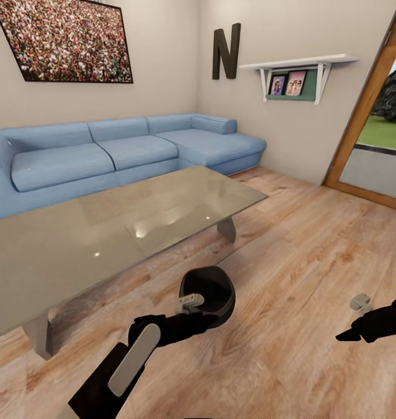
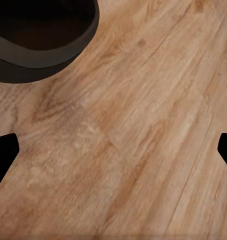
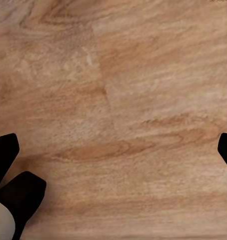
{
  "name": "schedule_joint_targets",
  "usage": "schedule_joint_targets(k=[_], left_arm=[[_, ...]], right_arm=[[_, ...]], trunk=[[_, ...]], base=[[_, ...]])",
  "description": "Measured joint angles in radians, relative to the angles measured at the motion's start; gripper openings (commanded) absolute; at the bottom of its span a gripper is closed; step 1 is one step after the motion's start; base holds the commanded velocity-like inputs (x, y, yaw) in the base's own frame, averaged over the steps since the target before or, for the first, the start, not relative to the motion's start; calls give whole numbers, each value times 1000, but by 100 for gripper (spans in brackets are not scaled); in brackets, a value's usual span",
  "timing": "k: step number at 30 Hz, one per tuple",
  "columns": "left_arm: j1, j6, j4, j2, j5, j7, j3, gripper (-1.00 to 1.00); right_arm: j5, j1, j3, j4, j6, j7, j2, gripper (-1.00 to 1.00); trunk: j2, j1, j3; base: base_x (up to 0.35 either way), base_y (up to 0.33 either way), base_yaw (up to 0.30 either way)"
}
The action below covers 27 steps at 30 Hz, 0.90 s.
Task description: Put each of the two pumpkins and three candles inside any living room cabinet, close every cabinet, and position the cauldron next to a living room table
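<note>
Cauldron (image 1: 212,294) upright on wood floor (image 1: 291,256), just beside glass-topped table (image 1: 75,244), near its long edge. Left gripper (image 2: 113,150) spread wide, empty, above bare floor next to cauldron. Right gripper (image 3: 113,150) likewise spread, empty, well apart.

Glossy glass-like table (image 1: 104,233), matt black cauldron (image 1: 218,291), grained wood floor (image 1: 302,262).

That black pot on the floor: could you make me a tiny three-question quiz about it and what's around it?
1. True or false: the cauldron stands on the glass table.
2. The left wrist view shows the fingers of the left gripper: A) clamped on the rim, B) spread, empty.
3. Which piece of furniture is behind the table?

Key: 1 false, it's on the wooden floor beside it. 2 B. 3 the blue sofa.
</note>
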Motion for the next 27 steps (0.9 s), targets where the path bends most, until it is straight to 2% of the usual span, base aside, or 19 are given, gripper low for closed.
schedule_joint_targets(k=[6, 8, 9, 11, 14, 17, 18, 19, 21, 23, 24, 25, 26, 27], left_arm=[[0, 4, 0, 0, 0, 0, 0, 100], [1, 20, 0, 4, 0, 0, 0, 100], [11, 53, -2, 10, -1, 1, 0, 100], [24, 79, -7, 16, -3, 1, 0, 100], [52, 121, -53, 40, -4, 2, 4, 100], [94, 164, -138, 91, 0, 19, 4, 100], [103, 175, -153, 100, 3, 25, 5, 100], [149, 222, -193, 132, 23, 65, 11, 100], [182, 236, -209, 156, 34, 87, 17, 100], [218, 244, -219, 200, 39, 101, 39, 100], [226, 244, -220, 212, 42, 103, 45, 100], [256, 248, -222, 244, 42, 107, 65, 100], [277, 248, -222, 266, 46, 109, 80, 100], [287, 248, -222, 277, 48, 110, 87, 100]], right_arm=[[3, 0, 0, 1, 0, 1, -1, 100], [2, 0, -1, 2, -2, 0, -25, 100], [2, 0, -2, 4, -16, -5, -43, 100], [2, 0, -3, 8, -34, -8, -54, 100], [3, 0, -15, 31, -71, -13, -71, 100], [8, 0, -40, 59, -114, -16, -89, 100], [9, 0, -44, 65, -124, -17, -92, 100], [13, 0, -53, 93, -171, -29, -109, 100], [14, 0, -55, 113, -190, -39, -122, 100], [14, 0, -56, 148, -223, -59, -140, 100], [13, 0, -56, 157, -235, -64, -144, 100], [14, 0, -56, 187, -276, -88, -153, 100], [13, 0, -56, 210, -303, -107, -159, 100], [13, 0, -56, 223, -317, -118, -161, 100]], trunk=[[1, -3, 23], [2, -4, 31], [2, -4, 35], [3, -5, 43], [3, -6, 54], [4, -8, 66], [4, -8, 70], [4, -9, 73], [5, -9, 81], [5, -10, 89], [6, -11, 93], [6, -11, 97], [6, -12, 101], [6, -12, 104]], base=[[-7, 0, 0], [-1, 0, 0], [0, 0, 0], [0, 0, 0], [0, 0, 0], [0, 0, 0], [0, 0, 0], [0, 0, 0], [0, 0, 0], [0, 0, 0], [0, 0, 0], [0, 0, 0], [0, 0, 0], [0, 0, 0]])
